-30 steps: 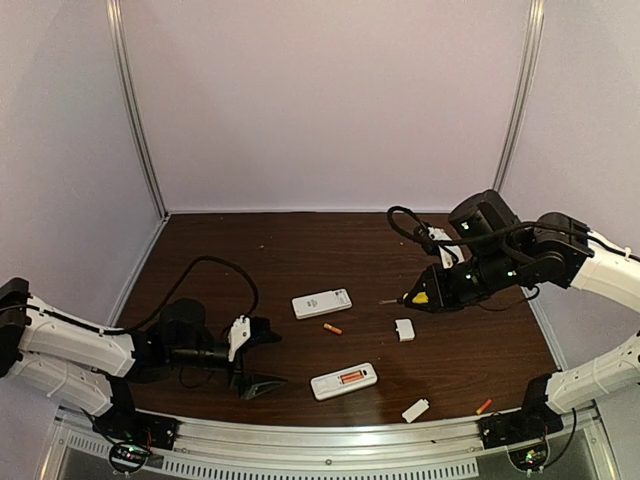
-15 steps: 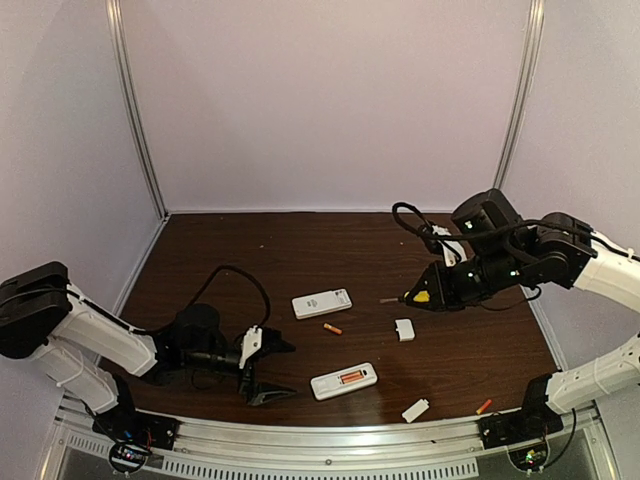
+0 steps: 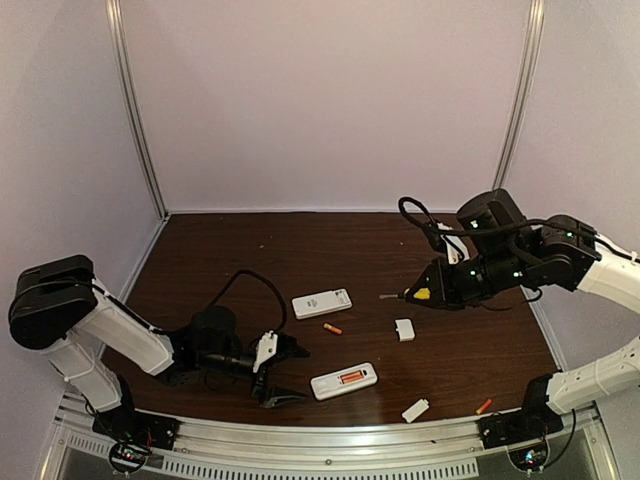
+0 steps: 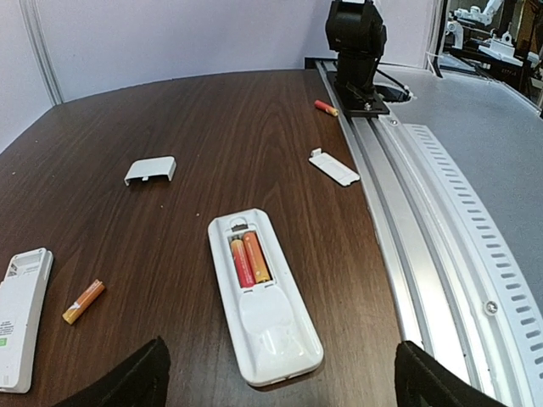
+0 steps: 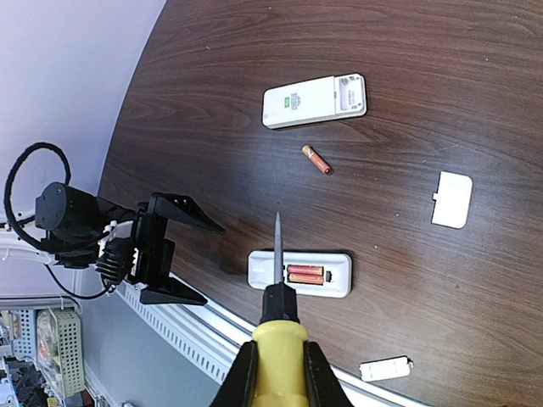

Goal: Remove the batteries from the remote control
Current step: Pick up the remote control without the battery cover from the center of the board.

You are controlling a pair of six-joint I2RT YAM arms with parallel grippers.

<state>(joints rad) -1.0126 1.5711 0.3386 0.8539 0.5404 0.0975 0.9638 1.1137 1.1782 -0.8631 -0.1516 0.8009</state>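
Observation:
A white remote (image 3: pixel 366 375) lies face down near the front with its compartment open. Two orange-red batteries (image 4: pixel 249 259) sit side by side in it; they also show in the right wrist view (image 5: pixel 305 274). One loose battery (image 3: pixel 332 328) lies mid-table, another (image 3: pixel 484 406) at the front right. My left gripper (image 3: pixel 297 375) is open, low over the table, just left of the open remote (image 4: pixel 263 335). My right gripper (image 3: pixel 437 288) is shut on a yellow-handled screwdriver (image 5: pixel 277 326), held in the air well above the table, tip pointing left.
A second white remote (image 3: pixel 321 303) lies behind the loose battery. Two small white covers lie on the table, one (image 3: pixel 404 329) right of centre, one (image 3: pixel 415 410) by the front rail (image 4: pixel 424 212). The right arm's base (image 4: pixel 356 42) stands at the rail.
My left gripper has slid right along the table, closing on the open remote. The right gripper with the screwdriver has barely shifted.

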